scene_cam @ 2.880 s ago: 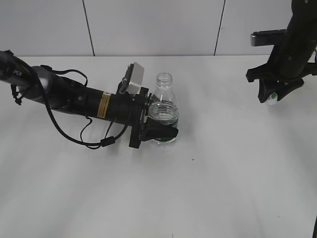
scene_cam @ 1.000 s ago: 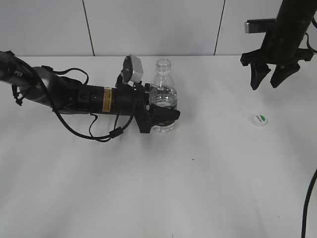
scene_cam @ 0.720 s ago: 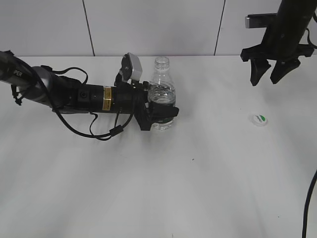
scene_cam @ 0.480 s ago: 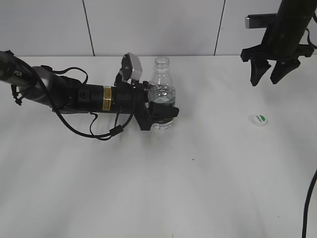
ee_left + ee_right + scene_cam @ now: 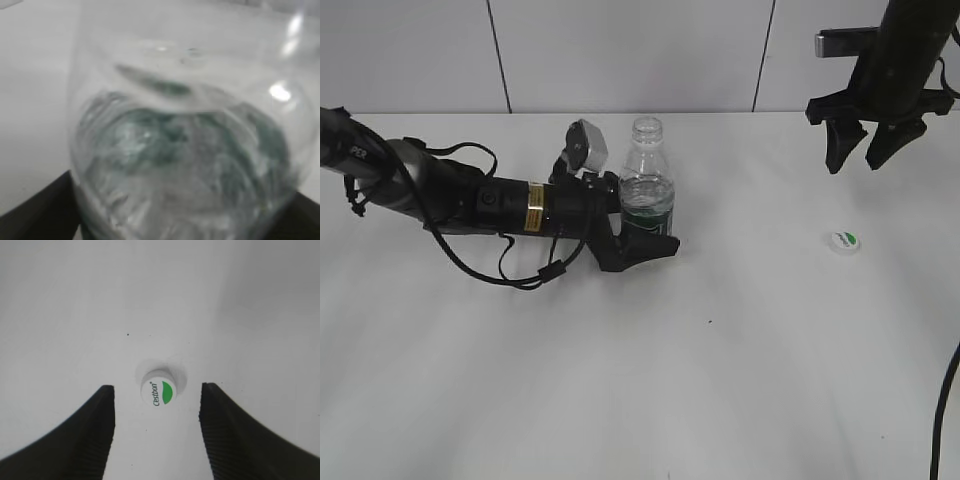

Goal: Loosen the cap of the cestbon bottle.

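- The bottle [image 5: 646, 180] is seen upright on the white desk [image 5: 640, 380], at about the centre in the exterior view, its neck uncapped and open at the top.
- A dark green label band is shown around the lower body, with water visible inside.
- The left gripper [image 5: 642, 243] is laid low along the desk from the left, its jaws set on either side of the bottle's base.
- Whether the bottle is pressed by those jaws or merely flanked cannot be told; the near jaw is seen just in front of the base.
- In the left wrist view the frame is filled by the blurred bottle [image 5: 185, 150], with dark jaw tips at the lower corners.
- The cap [image 5: 843, 241] is found lying on the desk at the right, well apart from the bottle, its green mark facing up.
- The right gripper [image 5: 857, 152] is held high above the desk at the upper right, pointed downward, its jaws apart and holding nothing.
- In the right wrist view the cap [image 5: 158, 388] is framed between the two spread jaws of that gripper [image 5: 157, 437], clear of both, with the word "Cestbon" legible beside the green leaf.
- A grey tiled wall [image 5: 620, 50] is seen behind the desk.
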Motion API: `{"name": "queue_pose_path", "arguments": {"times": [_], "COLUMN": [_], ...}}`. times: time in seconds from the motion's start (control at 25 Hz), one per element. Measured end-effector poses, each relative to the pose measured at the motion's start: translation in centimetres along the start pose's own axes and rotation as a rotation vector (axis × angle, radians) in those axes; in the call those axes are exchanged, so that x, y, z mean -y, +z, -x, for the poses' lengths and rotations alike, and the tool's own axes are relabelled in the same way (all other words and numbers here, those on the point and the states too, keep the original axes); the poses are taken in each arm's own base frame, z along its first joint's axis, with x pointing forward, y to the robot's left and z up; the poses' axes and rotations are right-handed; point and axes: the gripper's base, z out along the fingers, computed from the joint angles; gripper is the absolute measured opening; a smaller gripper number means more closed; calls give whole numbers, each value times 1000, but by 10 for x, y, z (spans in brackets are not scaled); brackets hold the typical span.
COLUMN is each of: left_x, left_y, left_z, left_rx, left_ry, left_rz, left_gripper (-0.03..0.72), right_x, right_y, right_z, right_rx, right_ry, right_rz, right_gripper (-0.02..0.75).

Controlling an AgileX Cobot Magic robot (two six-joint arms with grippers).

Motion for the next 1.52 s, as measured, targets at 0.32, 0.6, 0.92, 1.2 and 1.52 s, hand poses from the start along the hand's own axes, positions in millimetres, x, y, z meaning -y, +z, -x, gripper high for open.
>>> {"name": "queue_pose_path", "arguments": {"times": [0.32, 0.6, 0.92, 1.2, 1.52], "left_x": [4, 8, 17, 13, -9], "left_y": [-12, -24, -44, -73, -132], "left_z": [38, 71, 119, 163, 192], "left_rx": [51, 86, 127, 64, -163], "left_ry": [43, 32, 25, 98, 178], "left_rz": [-15, -9, 19, 281, 891], "left_gripper": [587, 587, 587, 587, 587], "right_x": [0, 0, -2, -3, -2], "right_y": [0, -5, -24, -48, -90], "right_z": [0, 3, 14, 13, 7], "right_rx": [0, 17, 95, 148, 238], "right_ry": [0, -2, 1, 1, -15], "right_rz": [0, -1, 11, 10, -38], "right_gripper": [420, 420, 420, 420, 420]}}
